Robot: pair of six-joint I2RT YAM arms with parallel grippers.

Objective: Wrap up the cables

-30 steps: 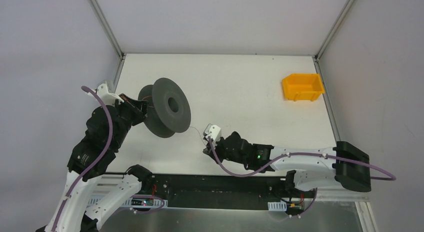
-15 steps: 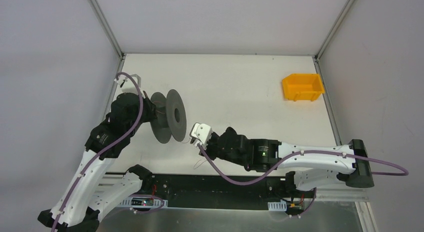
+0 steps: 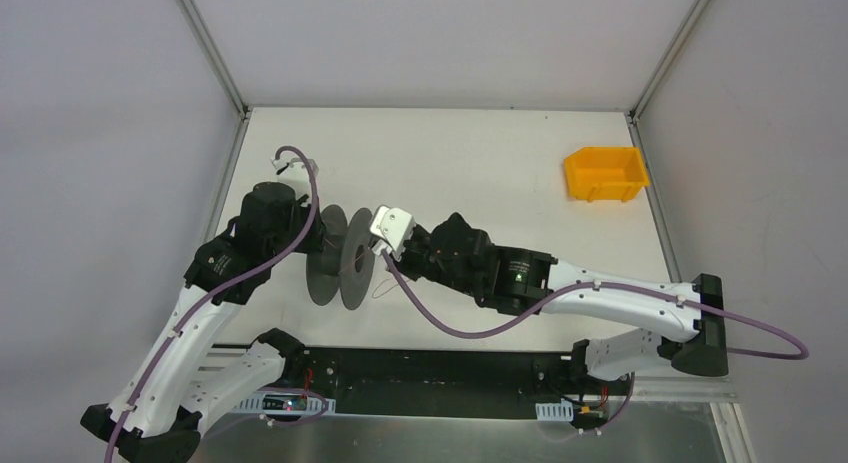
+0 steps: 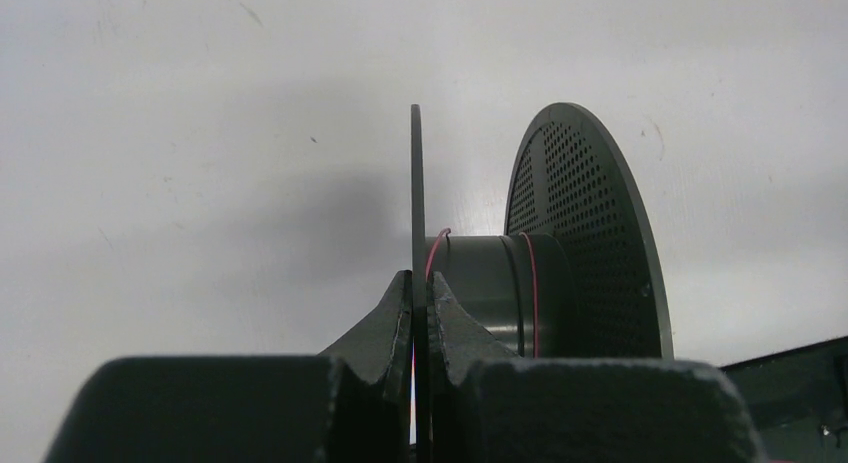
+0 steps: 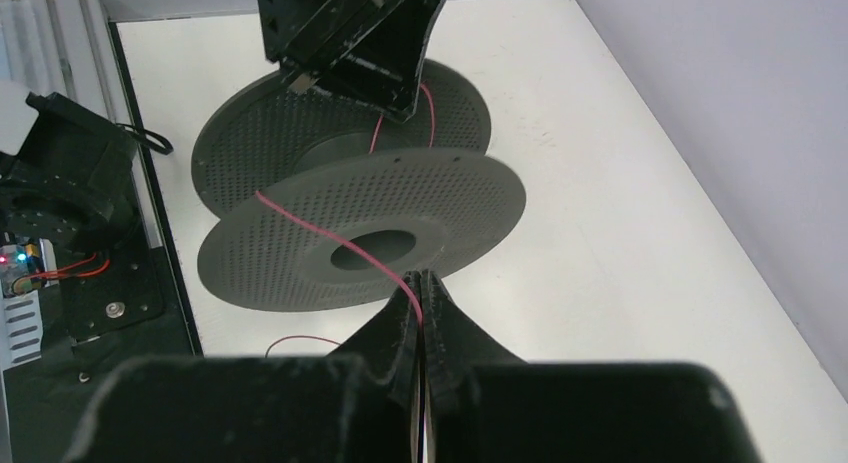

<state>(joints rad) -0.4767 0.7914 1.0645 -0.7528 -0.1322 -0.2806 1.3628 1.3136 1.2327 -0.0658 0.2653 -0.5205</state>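
both pairs of jaws are pressed together: the left gripper [image 4: 418,288] clamps the spool [image 4: 590,243] by its near flange, and the right gripper [image 5: 422,288] pinches the thin red cable [image 5: 300,218].

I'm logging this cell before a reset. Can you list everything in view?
cable: one, thin red, a few turns on the spool's hub, running across a flange into the right gripper
spool: one, dark grey with two perforated flanges, left part of the table
bin: one, orange, far right of the table
table: one, white, under everything
left gripper: one, black fingers, shut on the edge of a spool flange
right gripper: one, black fingers, shut on the cable
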